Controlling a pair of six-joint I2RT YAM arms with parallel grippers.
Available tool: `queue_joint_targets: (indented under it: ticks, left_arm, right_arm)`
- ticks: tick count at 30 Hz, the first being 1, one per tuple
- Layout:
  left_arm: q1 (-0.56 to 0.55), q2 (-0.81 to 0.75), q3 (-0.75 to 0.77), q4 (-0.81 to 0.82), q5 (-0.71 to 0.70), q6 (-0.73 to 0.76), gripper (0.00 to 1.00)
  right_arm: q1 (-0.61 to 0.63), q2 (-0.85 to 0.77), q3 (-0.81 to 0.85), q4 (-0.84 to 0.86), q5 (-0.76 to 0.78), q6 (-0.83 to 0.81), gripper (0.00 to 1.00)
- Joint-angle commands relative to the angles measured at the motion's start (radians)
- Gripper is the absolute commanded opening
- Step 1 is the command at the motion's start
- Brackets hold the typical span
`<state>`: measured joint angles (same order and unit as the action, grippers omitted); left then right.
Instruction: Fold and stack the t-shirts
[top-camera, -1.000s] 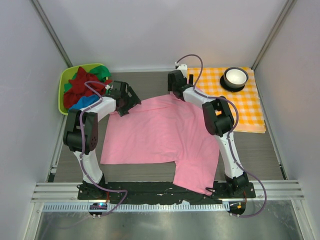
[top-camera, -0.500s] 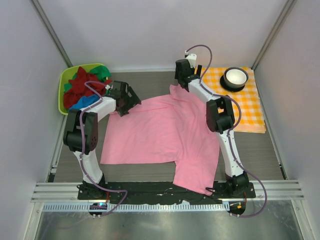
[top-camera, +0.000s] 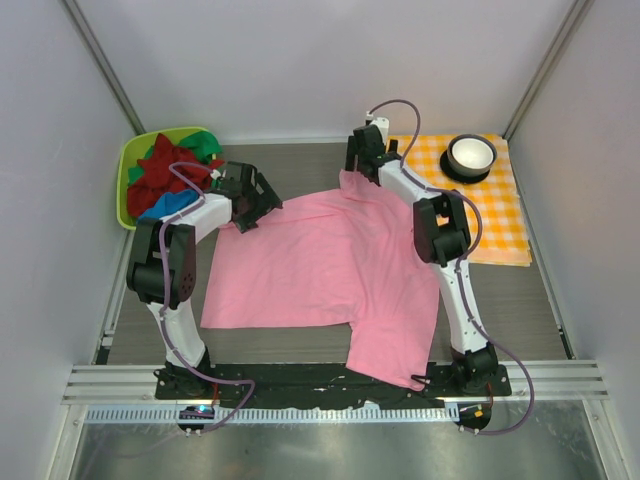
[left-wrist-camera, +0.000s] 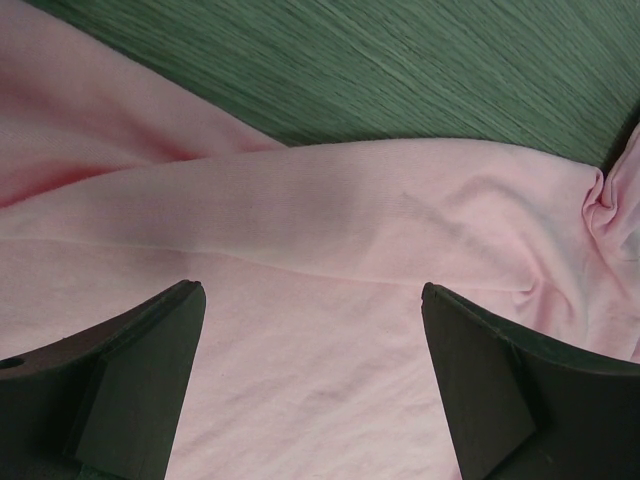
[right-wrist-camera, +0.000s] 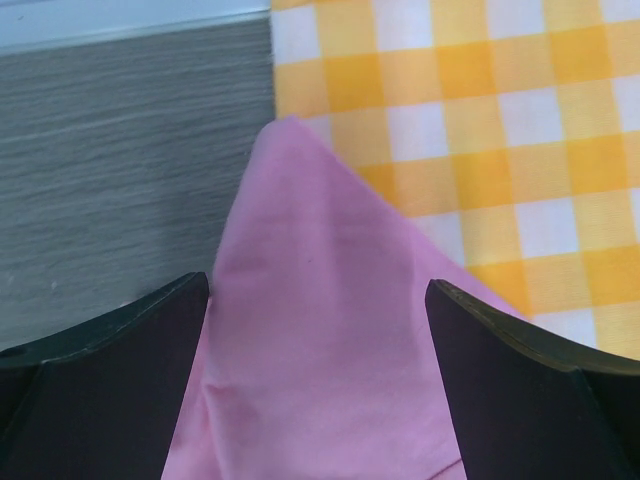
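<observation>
Because the left jaws and right jaws both hang wide open and empty over the light pink cloth t-shirt (top-camera: 320, 265), whose far corner overlaps the orange-and-white checked cloth (right-wrist-camera: 480, 150), a right pinch could, I judge, snag that cloth too.

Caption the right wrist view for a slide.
Open right tool above a pink shirt whose corner overlaps the checked cloth.

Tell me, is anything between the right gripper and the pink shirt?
Nothing visible is. The open right gripper hangs just over the pink shirt at its far right corner, with only bare cloth showing between its fingers.
</observation>
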<state>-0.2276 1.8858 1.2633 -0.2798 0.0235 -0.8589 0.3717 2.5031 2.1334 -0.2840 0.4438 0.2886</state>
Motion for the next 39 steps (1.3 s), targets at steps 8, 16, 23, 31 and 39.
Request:
queue_joint_targets:
  ticks: [8,16,23,31,39]
  left_arm:
    - [0.005,-0.048,-0.008,0.042,-0.002,0.011,0.94]
    - [0.005,-0.047,-0.012,0.042,-0.007,0.011,0.94]
    - [0.005,-0.051,-0.012,0.047,-0.002,0.011,0.94]
    - [0.005,-0.048,-0.021,0.054,0.004,0.006,0.94]
    - [0.005,-0.044,-0.018,0.056,0.001,0.004,0.94]
  right_arm:
    - [0.079,-0.171,-0.027,0.029,-0.198,-0.111,0.96]
    - [0.088,-0.046,0.098,-0.027,-0.226,-0.075,0.93]
    - [0.092,0.055,0.178,-0.046,-0.225,-0.051,0.84]
    - [0.092,0.086,0.192,-0.064,-0.215,-0.040,0.77]
    - [0.092,0.102,0.189,-0.098,-0.126,-0.058,0.25]
